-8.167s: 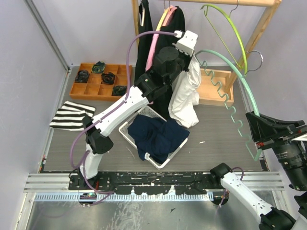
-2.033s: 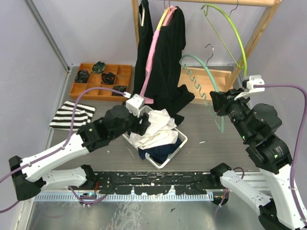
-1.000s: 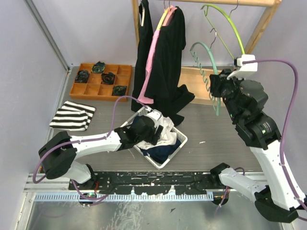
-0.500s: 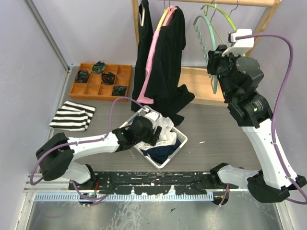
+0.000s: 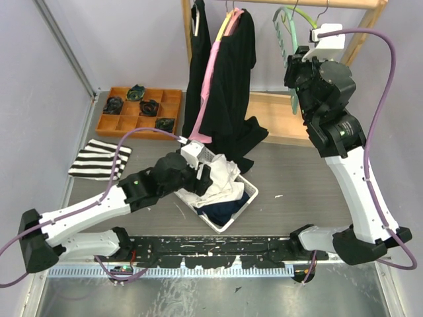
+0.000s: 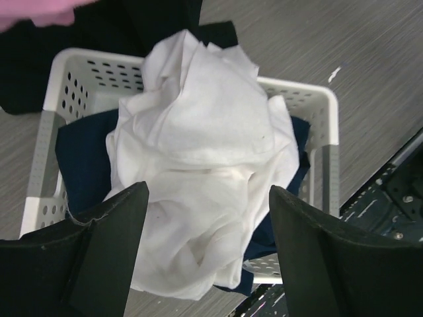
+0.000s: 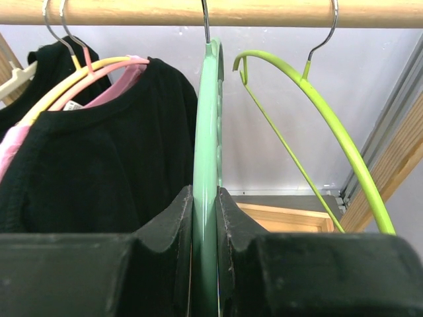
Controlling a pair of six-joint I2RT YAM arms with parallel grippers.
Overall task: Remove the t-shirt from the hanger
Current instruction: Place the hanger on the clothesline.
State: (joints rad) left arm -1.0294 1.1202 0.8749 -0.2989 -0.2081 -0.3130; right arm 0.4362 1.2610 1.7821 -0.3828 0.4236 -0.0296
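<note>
The left gripper hung released, its jaws wide and holding nothing, over the t-shirt. The shirt lay crumpled in the basket at about 6 o'clock on the table, clear of any hanger, so the removal itself looked done. The sound move for that arm was probably a straight lift, so that neither finger snagged a fold and dragged the shirt back out.

At 1 o'clock the right gripper was clenched on the bare green hanger, whose hook reached the rail. Whether the hook sat fully over it could not be told. That should be certain before the jaws let go, and the hanger should be kept edge-on between the black shirt at 9 o'clock and the lime hanger at 3 o'clock.

The t-shirt was soft white cotton, thickly creased, lying on a navy garment. The basket was stiff white plastic with perforated walls. The green hanger was smooth plastic, a thin arch with a wire hook. The rail was round pale wood.
</note>
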